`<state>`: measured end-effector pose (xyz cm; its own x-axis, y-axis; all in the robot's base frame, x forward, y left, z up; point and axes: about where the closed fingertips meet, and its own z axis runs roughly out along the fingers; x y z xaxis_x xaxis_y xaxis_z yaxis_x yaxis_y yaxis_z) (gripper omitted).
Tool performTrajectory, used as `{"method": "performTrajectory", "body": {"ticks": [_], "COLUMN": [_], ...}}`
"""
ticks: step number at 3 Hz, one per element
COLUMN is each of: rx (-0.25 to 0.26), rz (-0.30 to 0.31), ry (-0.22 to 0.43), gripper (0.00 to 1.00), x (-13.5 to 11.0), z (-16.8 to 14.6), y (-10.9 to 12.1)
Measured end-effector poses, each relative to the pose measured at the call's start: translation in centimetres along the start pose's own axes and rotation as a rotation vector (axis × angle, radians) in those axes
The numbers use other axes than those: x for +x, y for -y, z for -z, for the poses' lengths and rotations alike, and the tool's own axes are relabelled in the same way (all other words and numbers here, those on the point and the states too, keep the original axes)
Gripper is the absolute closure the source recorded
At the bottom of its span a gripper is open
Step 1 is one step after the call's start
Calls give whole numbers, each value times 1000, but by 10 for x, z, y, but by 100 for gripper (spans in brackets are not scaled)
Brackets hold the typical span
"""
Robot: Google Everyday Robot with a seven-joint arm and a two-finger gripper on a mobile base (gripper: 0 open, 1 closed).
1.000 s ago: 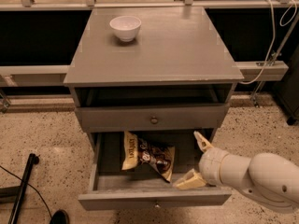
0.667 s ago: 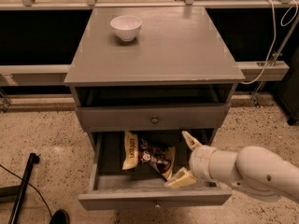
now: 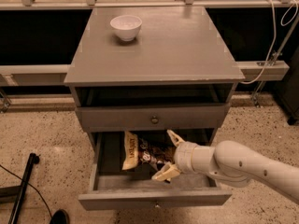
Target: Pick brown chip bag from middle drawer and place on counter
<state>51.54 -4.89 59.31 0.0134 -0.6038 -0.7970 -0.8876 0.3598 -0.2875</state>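
Gripper (image 3: 169, 155) sat spread open at right end of chip bag (image 3: 140, 152) in drawer (image 3: 154, 200); I judged deeper straddle needed before pinching.

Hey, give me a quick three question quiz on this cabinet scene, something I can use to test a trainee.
1. True or false: the chip bag lies inside the pulled-out drawer.
2. Where is the end effector? A) over the counter. B) in the drawer at the bag's right end, fingers open. C) out of view.
3. What stands on the counter, toward its back left?
Key: 1 true. 2 B. 3 a white bowl.
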Motion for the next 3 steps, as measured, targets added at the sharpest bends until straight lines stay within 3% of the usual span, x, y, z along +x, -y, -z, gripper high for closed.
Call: {"method": "performTrajectory", "body": {"ticks": [1,2,3], "rx": [-21,-31,-36], "rz": [-16,-18,-36], "ry": [35,44,28], "gripper": [0,0,0], "x": [17,24,44], "z": [-41,-63,-91], "y": [3,3,3]}}
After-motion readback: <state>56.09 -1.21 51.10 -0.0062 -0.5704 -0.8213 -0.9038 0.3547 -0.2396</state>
